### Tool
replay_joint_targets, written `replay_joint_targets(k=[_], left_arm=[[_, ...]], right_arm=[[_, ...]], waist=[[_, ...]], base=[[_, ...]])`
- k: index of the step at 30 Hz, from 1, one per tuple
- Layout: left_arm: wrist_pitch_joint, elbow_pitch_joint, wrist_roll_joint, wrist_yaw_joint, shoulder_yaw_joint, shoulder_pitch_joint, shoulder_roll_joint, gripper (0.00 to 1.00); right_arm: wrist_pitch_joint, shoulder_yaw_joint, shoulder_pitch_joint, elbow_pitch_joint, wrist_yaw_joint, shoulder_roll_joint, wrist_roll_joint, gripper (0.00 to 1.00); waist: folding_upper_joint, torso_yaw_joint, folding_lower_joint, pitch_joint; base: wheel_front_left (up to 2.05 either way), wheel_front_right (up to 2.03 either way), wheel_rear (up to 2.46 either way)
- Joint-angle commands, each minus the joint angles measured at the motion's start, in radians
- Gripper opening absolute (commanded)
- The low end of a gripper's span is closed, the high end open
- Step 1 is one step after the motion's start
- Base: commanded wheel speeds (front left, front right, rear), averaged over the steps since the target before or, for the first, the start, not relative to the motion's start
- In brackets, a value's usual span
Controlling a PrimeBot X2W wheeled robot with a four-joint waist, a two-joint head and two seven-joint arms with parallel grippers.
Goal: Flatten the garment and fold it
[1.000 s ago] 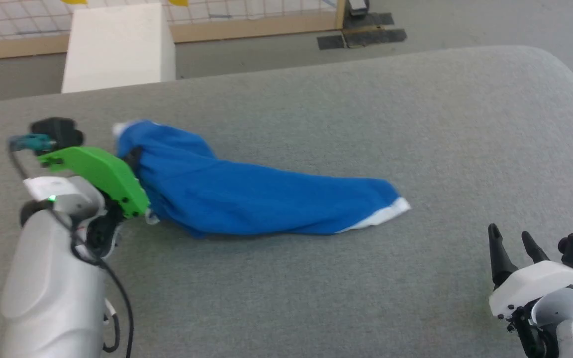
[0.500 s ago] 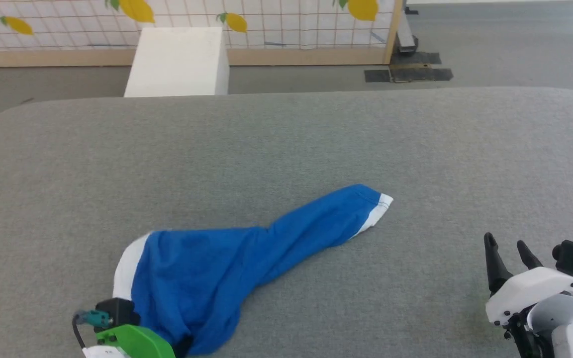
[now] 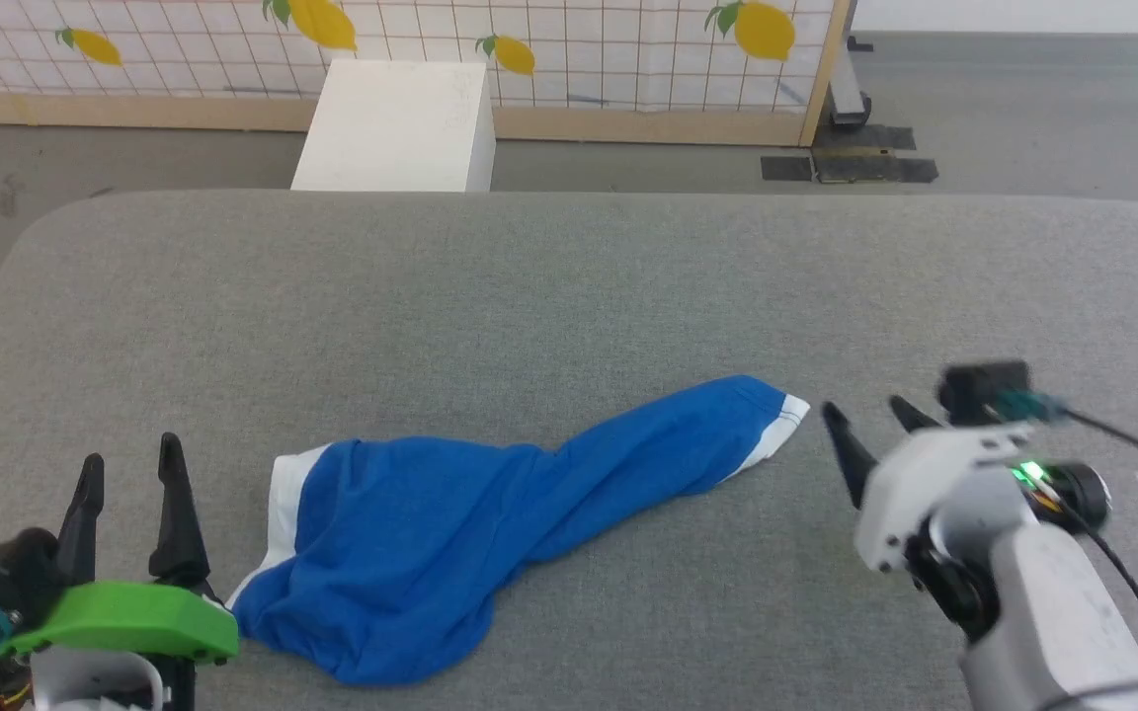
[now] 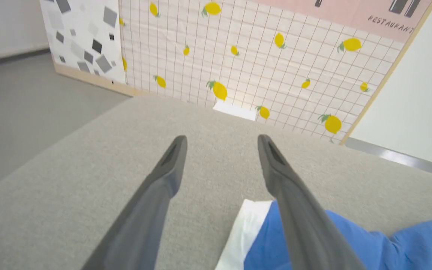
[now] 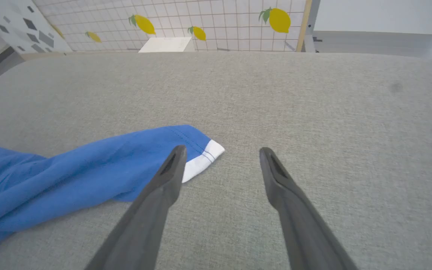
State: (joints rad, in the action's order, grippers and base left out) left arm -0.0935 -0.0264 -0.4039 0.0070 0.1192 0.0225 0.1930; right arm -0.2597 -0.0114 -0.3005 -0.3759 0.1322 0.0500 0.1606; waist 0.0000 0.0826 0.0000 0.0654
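Blue garment [image 3: 411, 553] lies bunched near the front edge of the table [image 3: 569, 286]
left gripper [image 3: 131, 452] and right gripper [image 3: 865, 407] both spread, empty; best to pinch the opposite white-trimmed ends; draw apart evenly

The word RESTAURANT, in dark capitals, stands on a pink wall panel [image 4: 343, 11], well beyond the left gripper [image 4: 221, 144], up and to its right.

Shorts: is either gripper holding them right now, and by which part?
Nothing is held. The left gripper and right gripper are both open, apart from the shorts, which lie loose on the grey surface.
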Motion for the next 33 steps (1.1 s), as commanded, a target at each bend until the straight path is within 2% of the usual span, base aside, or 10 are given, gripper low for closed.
replay_joint_targets(k=[1,3,7,13,20,21,22,23,27,33], left_arm=[[-0.051,0.024,0.026,-0.007,-0.007,-0.007,0.002,1.0],[-0.11,0.051,0.052,-0.011,-0.019,-0.014,-0.001,1.0],[-0.145,0.093,0.068,-0.026,-0.042,-0.039,-0.018,1.0],[-0.157,0.153,0.059,-0.042,-0.058,-0.096,-0.038,1.0],[-0.163,0.19,0.049,-0.051,-0.054,-0.117,-0.041,1.0],[-0.163,0.194,0.049,-0.05,-0.052,-0.115,-0.04,1.0],[-0.163,0.197,0.05,-0.05,-0.052,-0.111,-0.039,1.0],[-0.164,0.2,0.05,-0.049,-0.052,-0.109,-0.038,1.0],[-0.163,0.199,0.052,-0.047,-0.054,-0.104,-0.034,1.0],[-0.161,0.188,0.06,-0.037,-0.065,-0.089,-0.037,1.0]], right_arm=[[-0.04,0.026,-0.045,-0.015,-0.002,0.0,-0.022,1.0],[-0.118,0.062,-0.103,-0.049,-0.002,0.0,-0.063,1.0],[-0.25,0.117,-0.216,-0.128,-0.002,0.0,-0.147,1.0],[-0.326,0.129,-0.29,-0.227,-0.002,0.0,-0.234,1.0],[-0.358,0.172,-0.271,-0.309,-0.002,0.0,-0.168,1.0],[-0.368,0.178,-0.266,-0.319,-0.002,0.0,-0.143,0.67],[-0.368,0.183,-0.262,-0.323,-0.002,0.0,-0.116,0.22],[-0.366,0.189,-0.262,-0.325,-0.002,0.0,-0.102,0.0],[-0.292,0.154,-0.269,-0.293,-0.002,0.0,-0.063,0.0],[-0.163,0.012,-0.213,-0.159,-0.002,0.0,-0.048,0.0]], waist=[[0.0,0.003,0.0,0.016],[0.0,0.008,0.0,0.034],[0.0,0.033,0.0,0.08],[0.0,0.097,0.0,0.134],[0.0,0.116,0.0,0.141],[0.0,0.112,0.0,0.134],[0.0,0.106,0.0,0.126],[0.0,0.102,0.0,0.121],[0.0,0.074,0.0,0.088],[0.0,0.02,0.0,0.033]], base=[[0.0,0.0,0.0],[0.0,0.0,0.0],[0.0,0.0,0.0],[0.0,0.0,0.0],[0.0,0.0,0.0],[0.0,0.0,0.0],[0.0,0.0,0.0],[0.0,0.0,0.0],[0.0,0.0,0.0],[0.0,0.0,0.0]])
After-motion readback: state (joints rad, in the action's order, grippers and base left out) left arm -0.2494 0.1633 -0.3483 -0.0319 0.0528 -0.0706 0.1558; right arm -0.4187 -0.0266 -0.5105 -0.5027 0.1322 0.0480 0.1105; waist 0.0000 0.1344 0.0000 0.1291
